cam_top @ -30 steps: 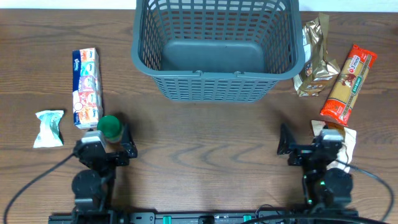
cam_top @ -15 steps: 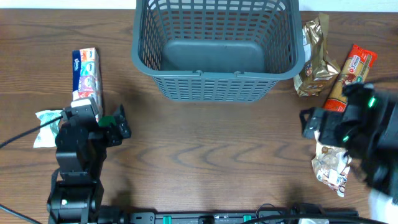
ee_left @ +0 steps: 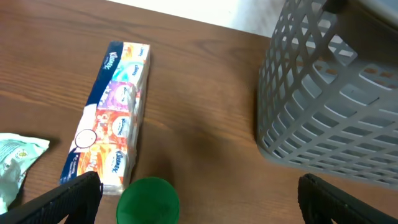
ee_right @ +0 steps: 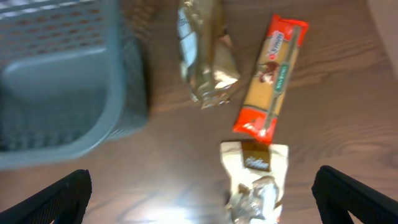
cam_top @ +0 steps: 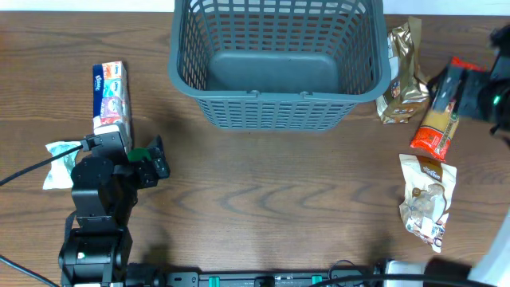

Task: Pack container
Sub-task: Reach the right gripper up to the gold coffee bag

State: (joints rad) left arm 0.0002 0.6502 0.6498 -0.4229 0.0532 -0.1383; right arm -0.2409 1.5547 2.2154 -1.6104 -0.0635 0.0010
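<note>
Right, left pincer first: it hangs well above the desk with its jaws spread wide and nothing gripped. Between the fingers, close to the left one and not touching it, sits a round green cap. Ahead of that left finger lies a long tissue pack, flat, running away from the pincer. Further out on the same side rests a small pale green packet. Ahead and to the right stands the container, upright on the desk, well apart from the cap and the tissue pack.

Over to the right pincer: it is up high, looking down at an angle, fingers spread wide and carrying nothing. The wrist view is blurred. Below it, between the two fingers, lies a crumpled cream bag. Just ahead of that is a red pasta packet, lying at a slant. Ahead and a touch left sits a gold foil bag, right beside the container's wall. The container itself fills the far left of this pincer's view, its solid floor showing.
</note>
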